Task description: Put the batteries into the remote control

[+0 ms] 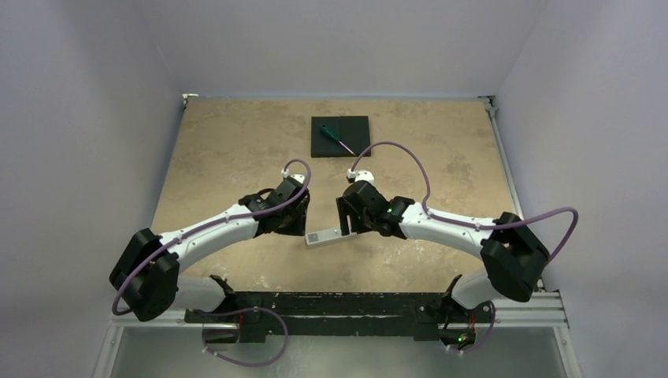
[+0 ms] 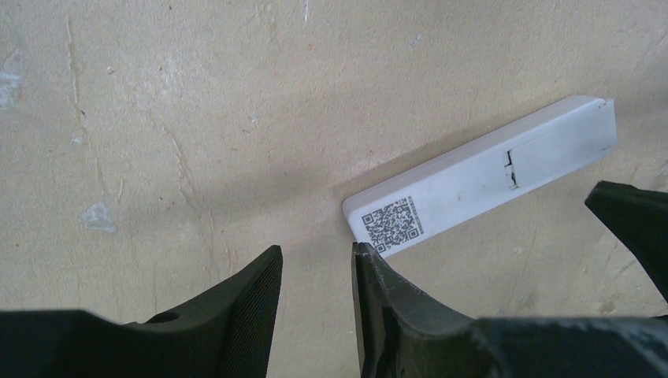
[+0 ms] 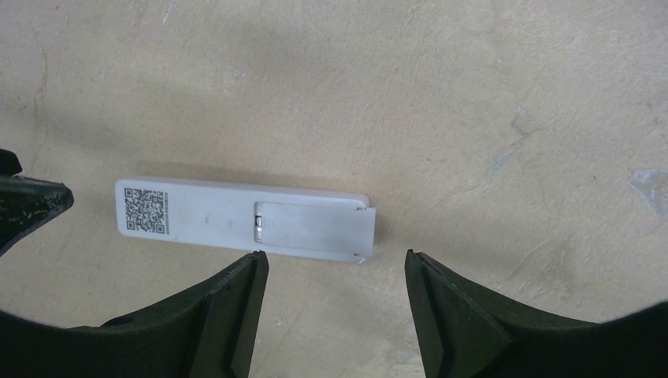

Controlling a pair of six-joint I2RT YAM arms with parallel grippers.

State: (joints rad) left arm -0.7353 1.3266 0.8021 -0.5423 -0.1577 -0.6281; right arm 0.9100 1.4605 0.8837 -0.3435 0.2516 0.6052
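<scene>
Remote control (image 3: 236, 216) lay back-up just ahead of your empty left gripper (image 2: 317, 264), slightly parted, and right gripper (image 3: 335, 268), wide open, so a low pass could have dislodged its cover (image 3: 315, 228).

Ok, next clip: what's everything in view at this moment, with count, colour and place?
Slim white plastic remote control: one, white, back up on the table between both end effectors, QR label towards the left arm.
Square black pad: one, black, far middle of the table.
Green-handled screwdriver: one, green handle, lying on the pad.
Batteries: none visible.
Tan stone-patterned table: one, tan, beneath everything.
Purple cables: two, purple, one along each arm.
Left end effector: one, black, open, empty, by the remote's QR end.
Right end effector: one, black, open, empty, by the cover end.
</scene>
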